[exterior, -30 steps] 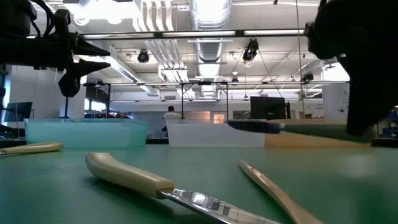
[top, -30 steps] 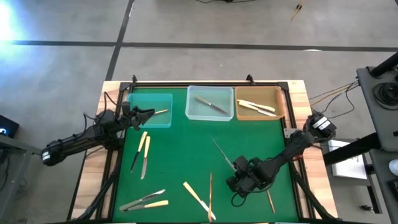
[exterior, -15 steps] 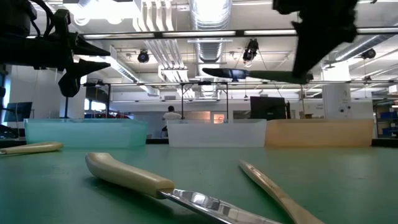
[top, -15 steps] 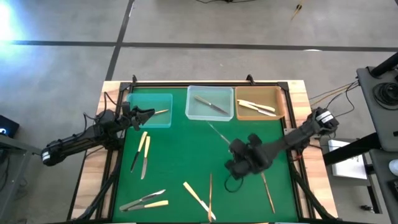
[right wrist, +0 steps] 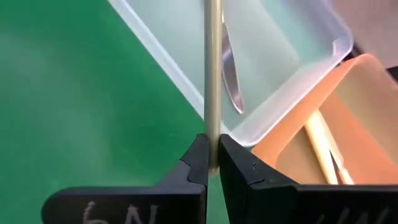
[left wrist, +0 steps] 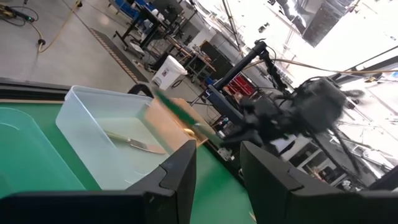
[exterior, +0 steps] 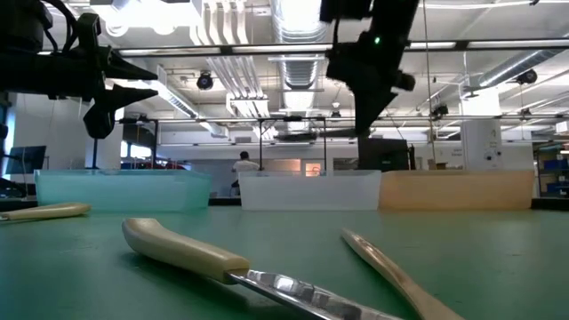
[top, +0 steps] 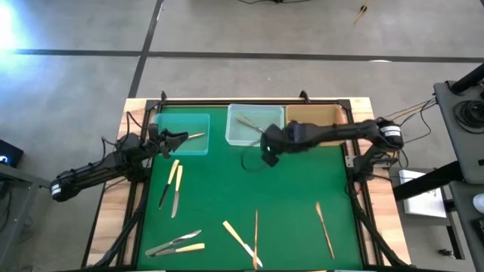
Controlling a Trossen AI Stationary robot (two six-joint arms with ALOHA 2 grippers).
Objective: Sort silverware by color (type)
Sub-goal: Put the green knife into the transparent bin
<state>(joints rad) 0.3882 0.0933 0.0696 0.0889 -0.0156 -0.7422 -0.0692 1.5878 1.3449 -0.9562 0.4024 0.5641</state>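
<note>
Table (top: 227, 189), green-topped, carries three trays along its far edge: teal tray (top: 186, 134), clear tray (top: 243, 130), tan tray (top: 318, 121). Right gripper (top: 266, 143) hangs at the clear tray's near corner, jaws clamped on a slim silver piece (right wrist: 213, 74), likely to drop it with the silver knife (right wrist: 231, 81) already there. Left gripper (top: 180, 137) waits by the teal tray, jaws apart. Other silverware (top: 175, 189) lies scattered on the table. Which type the held piece is stays unclear.

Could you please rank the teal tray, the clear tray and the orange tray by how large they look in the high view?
Clear tray and teal tray: too alike to rank.
Orange tray: looks about as large, though the right arm covers part of it, so this is unsure.
</note>
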